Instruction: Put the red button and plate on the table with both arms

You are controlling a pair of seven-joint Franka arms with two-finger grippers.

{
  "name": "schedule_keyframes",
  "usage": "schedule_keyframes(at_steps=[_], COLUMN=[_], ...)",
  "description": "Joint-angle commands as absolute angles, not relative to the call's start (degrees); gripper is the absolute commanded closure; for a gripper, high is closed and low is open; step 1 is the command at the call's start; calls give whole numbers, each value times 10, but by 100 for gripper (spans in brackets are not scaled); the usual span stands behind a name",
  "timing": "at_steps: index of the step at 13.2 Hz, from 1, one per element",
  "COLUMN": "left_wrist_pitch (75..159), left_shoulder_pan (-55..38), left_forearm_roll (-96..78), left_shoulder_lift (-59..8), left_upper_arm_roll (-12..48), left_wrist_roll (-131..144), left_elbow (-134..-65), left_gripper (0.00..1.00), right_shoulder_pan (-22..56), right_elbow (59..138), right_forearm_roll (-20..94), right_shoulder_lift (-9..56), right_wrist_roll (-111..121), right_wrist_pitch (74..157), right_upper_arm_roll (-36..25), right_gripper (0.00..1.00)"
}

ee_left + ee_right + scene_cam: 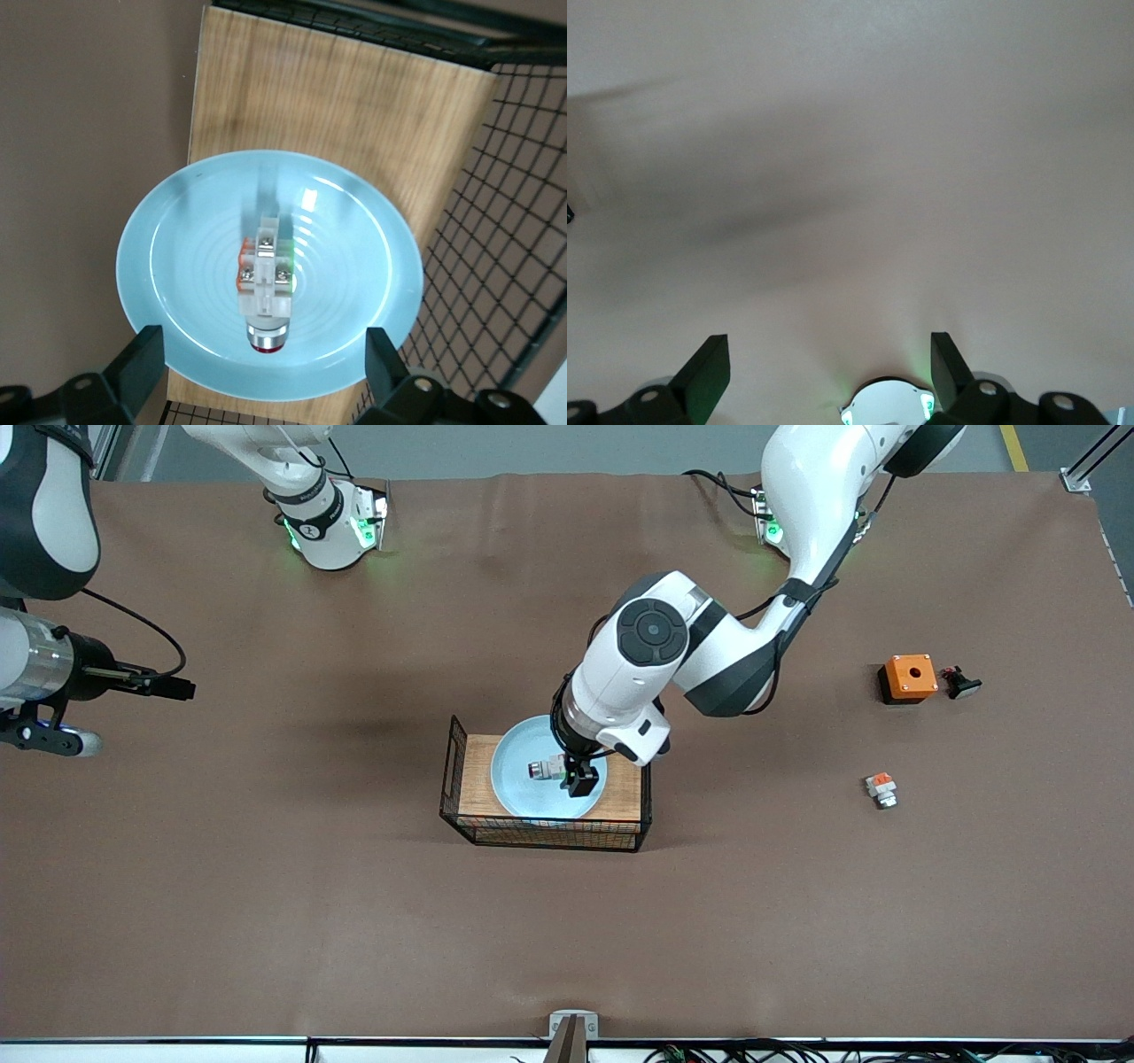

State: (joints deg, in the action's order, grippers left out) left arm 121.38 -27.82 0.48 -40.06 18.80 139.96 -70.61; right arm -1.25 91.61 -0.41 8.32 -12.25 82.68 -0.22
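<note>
The table [266, 921] takes up basically the whole front view, one big sheet of plain matte brown with a few faint creases. A strip of grey floor shows along the 12 o'clock edge, and cables run along the 6 o'clock edge.

Next biggest are the two white arms. The left arm [700, 646] reaches down to the middle of the table, while the right arm [44, 602] moves slowly at 9 o'clock.

Dead centre is a wire-sided stand [545, 834] with a wooden top, and the plate [514, 775] sits on that top, pale blue, its rim poking a bit past the wood.

The left gripper [266, 354] hovers just above the plate. Its fingers are spread wide, one each side of the red button [264, 283], not touching it. The button lies on its side in the plate.

The right gripper [830, 363] is also wide open, holding nothing, over bare brown table.

Small stuff out at 3 o'clock: an orange box [907, 677], a black button [961, 683] right beside it, and a white piece with an orange-red top [881, 788] nearer the camera.
</note>
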Motion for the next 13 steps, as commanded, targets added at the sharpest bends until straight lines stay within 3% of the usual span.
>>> schedule_keyframes(at_steps=[1,9,13], left_wrist_pitch=[1213,1215,1223], left_shoulder_pan=[-288,-294,-294], left_forearm_roll=[12,14,14], left_shoulder_lift=[-418,-438,-442], left_upper_arm_roll=[182,176,173], left_wrist_roll=[1394,1385,1385], left_elbow=[-690,-689,-689], left_gripper=[0,3,36], right_shoulder_pan=[-6,-7,-11], right_elbow=[923,924,923], right_forearm_roll=[-5,-5,-13], right_shoulder_lift=[72,73,75], right_wrist_roll=[-140,-140,-139], right_wrist_pitch=[823,823,824], right_upper_arm_roll=[-3,-4,-5], right_gripper=[0,0,0])
